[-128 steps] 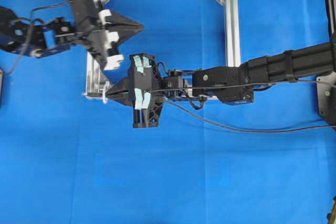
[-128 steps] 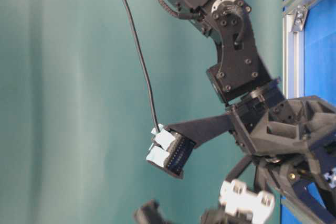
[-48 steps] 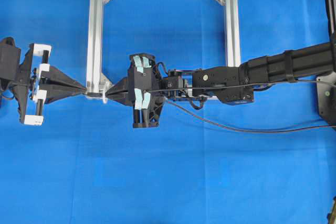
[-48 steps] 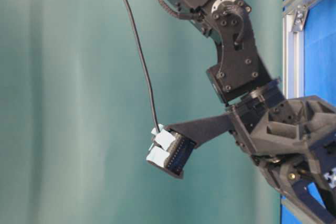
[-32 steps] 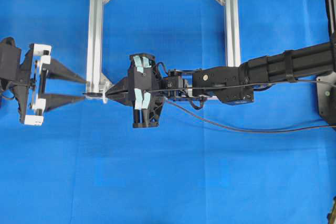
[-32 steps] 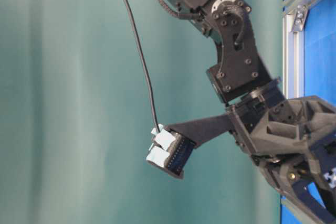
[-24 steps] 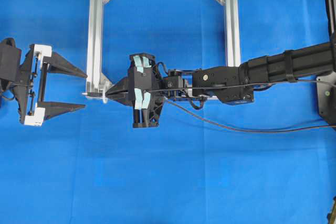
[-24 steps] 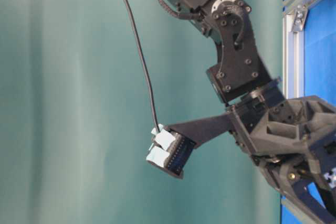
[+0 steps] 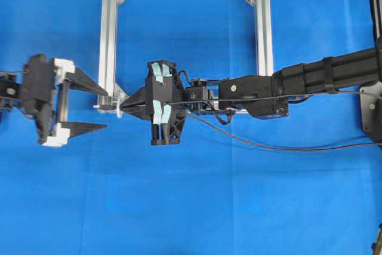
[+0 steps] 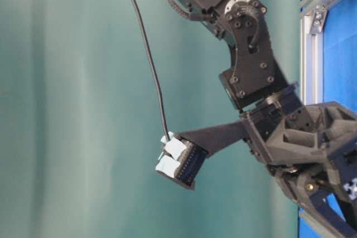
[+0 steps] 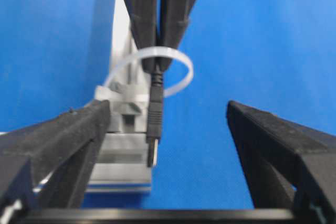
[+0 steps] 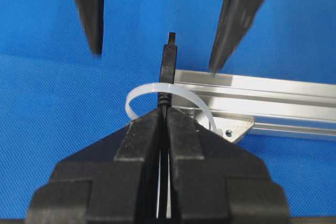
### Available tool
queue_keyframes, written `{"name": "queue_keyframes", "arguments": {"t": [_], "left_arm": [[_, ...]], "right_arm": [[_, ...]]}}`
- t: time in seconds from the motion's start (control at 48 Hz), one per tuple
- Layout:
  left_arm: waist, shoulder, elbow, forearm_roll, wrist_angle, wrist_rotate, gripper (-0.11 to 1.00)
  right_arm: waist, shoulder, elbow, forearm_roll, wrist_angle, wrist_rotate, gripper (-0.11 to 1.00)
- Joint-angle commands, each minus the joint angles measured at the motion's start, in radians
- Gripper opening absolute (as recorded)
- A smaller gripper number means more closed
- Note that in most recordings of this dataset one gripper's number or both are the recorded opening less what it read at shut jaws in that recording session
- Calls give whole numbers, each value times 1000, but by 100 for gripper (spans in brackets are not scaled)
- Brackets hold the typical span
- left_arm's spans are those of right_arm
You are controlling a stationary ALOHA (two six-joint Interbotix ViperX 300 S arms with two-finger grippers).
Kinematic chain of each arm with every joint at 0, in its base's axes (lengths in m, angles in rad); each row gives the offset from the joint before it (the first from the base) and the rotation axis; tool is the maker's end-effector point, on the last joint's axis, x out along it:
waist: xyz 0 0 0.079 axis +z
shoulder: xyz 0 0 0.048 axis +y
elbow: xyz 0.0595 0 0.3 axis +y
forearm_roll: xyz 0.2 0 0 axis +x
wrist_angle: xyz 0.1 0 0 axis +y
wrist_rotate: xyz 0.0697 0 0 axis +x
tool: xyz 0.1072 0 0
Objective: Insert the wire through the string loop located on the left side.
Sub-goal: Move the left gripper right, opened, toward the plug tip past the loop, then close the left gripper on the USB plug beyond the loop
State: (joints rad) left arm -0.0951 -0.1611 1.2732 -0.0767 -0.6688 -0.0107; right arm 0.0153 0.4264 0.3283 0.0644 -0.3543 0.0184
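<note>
Moved in toward the frame (image 9: 108, 40) since a second ago and spread wide after being pinched shut: left claw (image 9: 102, 109), one finger tip now over the frame's left rail, the other over the blue table (image 9: 239, 207) just below the corner. Nothing gripped between them. Unchanged on the other side: right claw (image 9: 128, 105), clamped tight on the wire (image 12: 168, 61) just behind its plug. Plug tip pushed through the loop (image 12: 164, 94), sticking out past the white string toward the left claw. In the left wrist view, plug (image 11: 153, 124) hanging free in the gap between the two open fingers (image 11: 58, 140), touching neither, with the loop (image 11: 178, 64) ringed round the wire behind it. Loop tied at the frame's lower left corner. Rest of the wire (image 9: 280, 146) trailing off to the right across the table, beneath the right arm.
</note>
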Motion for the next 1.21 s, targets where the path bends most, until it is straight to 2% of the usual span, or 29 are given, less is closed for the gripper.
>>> {"name": "queue_keyframes", "arguments": {"t": [0.0, 0.833, 1.083, 1.187], "left_arm": [[-3, 35, -31, 3, -11, 5, 89], [-3, 32, -28, 3, -15, 8, 87], [-2, 32, -26, 3, -15, 8, 84], [-3, 32, -28, 3, -15, 8, 79]], "right_arm": [[-5, -23, -17, 0, -8, 0, 0], [-5, -25, -15, 0, -5, 2, 0], [-5, -25, -15, 0, -5, 0, 0], [-5, -25, -17, 0, -5, 0, 0]]}}
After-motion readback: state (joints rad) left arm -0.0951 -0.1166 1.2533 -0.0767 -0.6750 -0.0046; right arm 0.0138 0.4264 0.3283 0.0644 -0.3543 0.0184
